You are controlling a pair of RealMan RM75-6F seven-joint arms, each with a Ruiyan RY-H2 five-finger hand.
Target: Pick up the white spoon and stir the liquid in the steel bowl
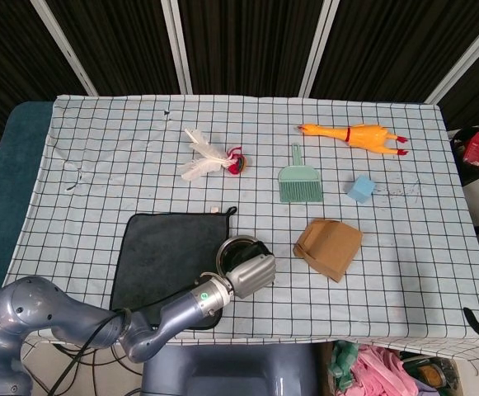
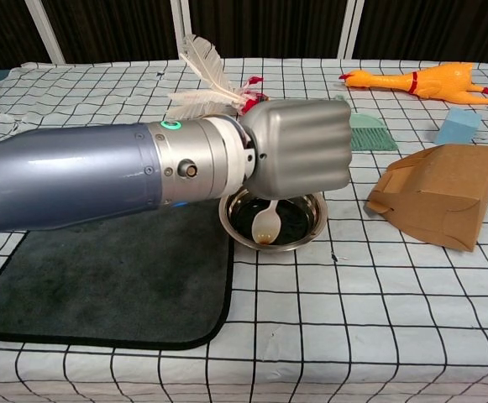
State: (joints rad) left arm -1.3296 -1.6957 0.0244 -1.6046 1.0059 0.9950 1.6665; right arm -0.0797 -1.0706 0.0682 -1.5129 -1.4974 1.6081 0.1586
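Observation:
The steel bowl (image 2: 314,225) holds dark liquid and stands at the front of the table, next to the dark cloth; in the head view its rim (image 1: 236,244) shows just beyond my left hand (image 1: 252,274). Seen from the chest, my left hand (image 2: 298,149) is a closed fist right above the bowl. The white spoon (image 2: 265,225) hangs down from under it, its handle running up into the fist and its scoop just above the liquid near the bowl's front. The head view hides the spoon. A black finger of my right hand shows at the head view's right edge.
A dark grey cloth (image 1: 169,256) lies left of the bowl. A brown cardboard box (image 2: 432,193) sits to its right. Further back are a green dustpan brush (image 1: 298,181), a feather shuttlecock (image 1: 210,157), a rubber chicken (image 1: 354,134) and a blue cube (image 1: 360,189).

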